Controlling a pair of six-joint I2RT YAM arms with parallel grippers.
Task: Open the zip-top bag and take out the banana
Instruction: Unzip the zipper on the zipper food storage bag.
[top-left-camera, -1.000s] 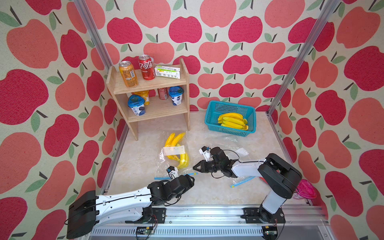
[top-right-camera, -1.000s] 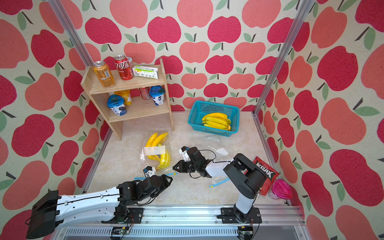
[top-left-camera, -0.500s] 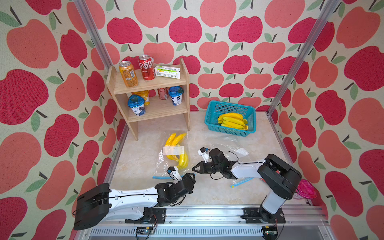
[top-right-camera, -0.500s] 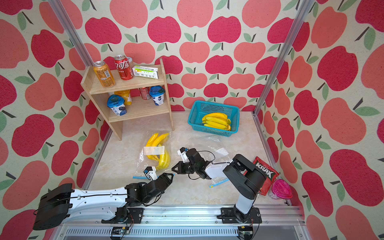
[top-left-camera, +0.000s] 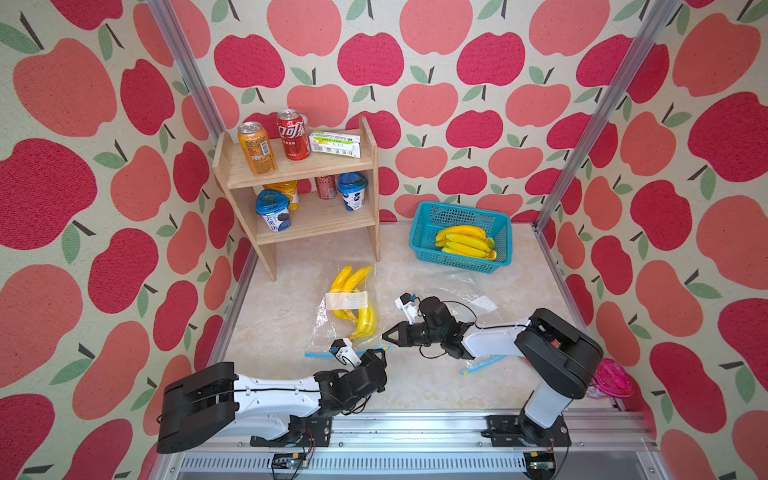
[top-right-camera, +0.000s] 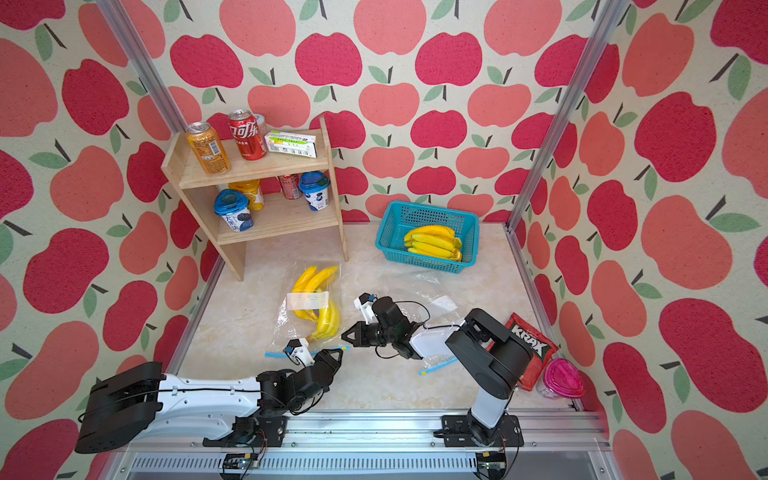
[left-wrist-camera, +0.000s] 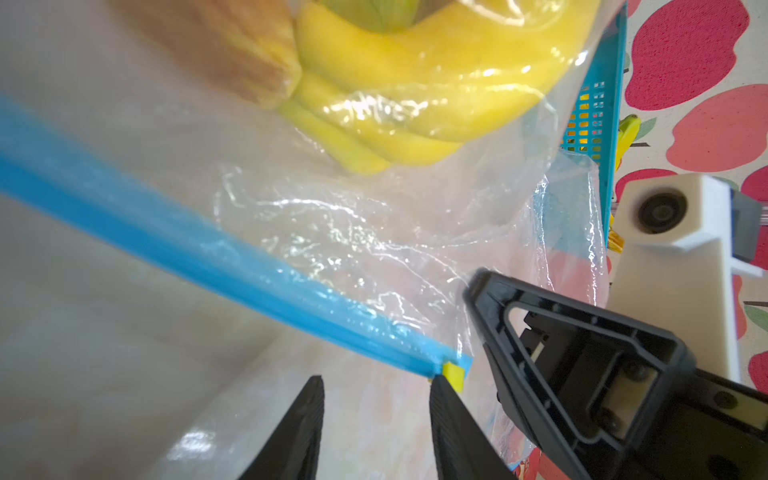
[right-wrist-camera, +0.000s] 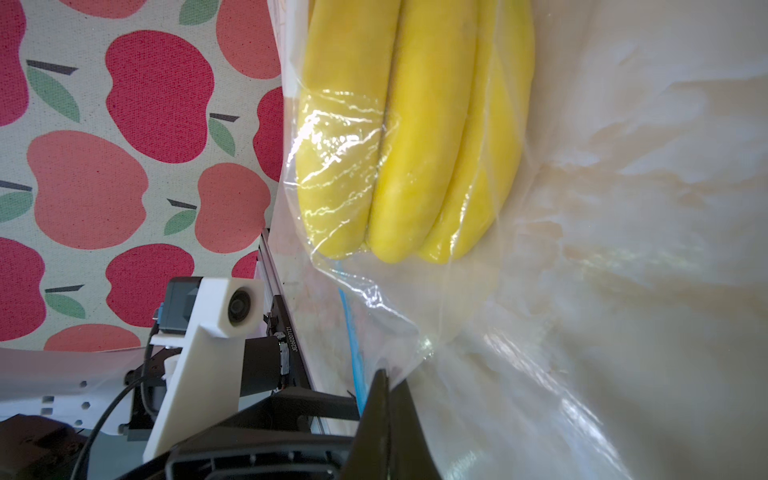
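A clear zip-top bag (top-left-camera: 332, 336) holding a yellow banana bunch (top-left-camera: 365, 322) lies mid-table, its blue zip strip (top-left-camera: 320, 354) toward the front. My left gripper (top-left-camera: 380, 354) sits at the strip's right end, low over the table. In the left wrist view its jaws (left-wrist-camera: 376, 386) stand apart with only table between them, and the yellow slider (left-wrist-camera: 577, 374) touches one fingertip. My right gripper (top-left-camera: 385, 336) comes from the right and is shut on the bag's film at the corner beside the zip (right-wrist-camera: 386, 376). The banana bunch (right-wrist-camera: 411, 137) lies just beyond it.
A wooden shelf (top-left-camera: 307, 166) with cans and cups stands at the back left. A teal basket (top-left-camera: 500, 249) of bananas is at the back right. Another clear bag with a blue strip (top-left-camera: 478, 365) lies under the right arm. A red snack pack (top-right-camera: 532, 345) and pink container (top-right-camera: 561, 378) sit far right.
The right gripper's jaws have closed on the bag's corner. The left gripper's jaws have narrowed, and the left arm has shifted a little toward the zip's end.
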